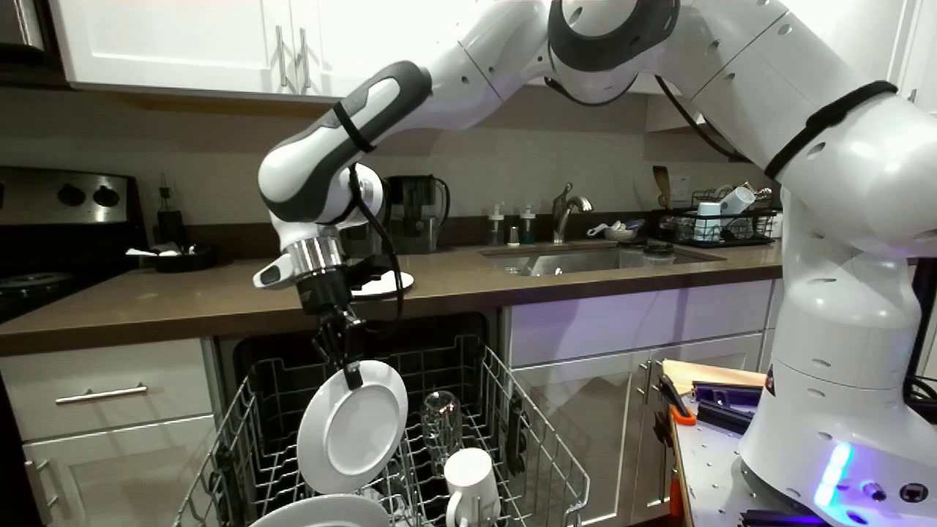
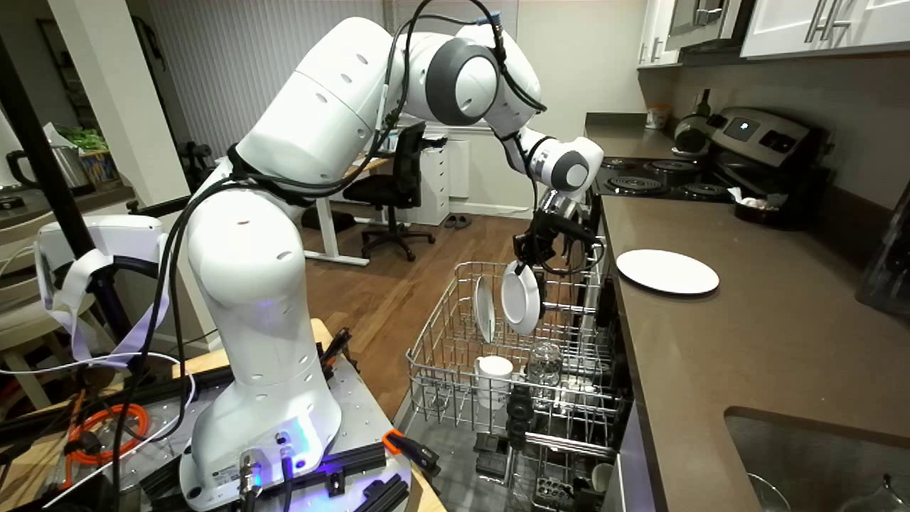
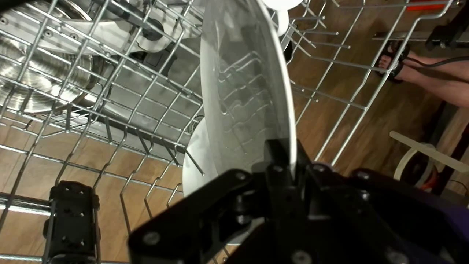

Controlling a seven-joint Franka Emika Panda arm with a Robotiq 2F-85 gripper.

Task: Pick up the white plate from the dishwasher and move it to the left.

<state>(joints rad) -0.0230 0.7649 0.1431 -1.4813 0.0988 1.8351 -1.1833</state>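
Lower left, open room parts the dishwasher rack's left rail [image 1: 219, 435] from the dinner plate [image 1: 357, 432]: glossy white, tilted, rim clamped in the pincer [image 1: 353, 374].

Kitchen: stove [image 2: 672, 183], sink [image 1: 585, 261], faucet [image 1: 562, 214], white wall cabinets [image 1: 212, 44], loaded dishwasher [image 1: 439, 334]

White plate [image 3: 243, 110]: upper end cut off in wrist view.
End effector [image 3: 293, 161]: blurred, cropped below in wrist view.
Second plate [image 1: 326, 512]: lower part cropped in an exterior view.
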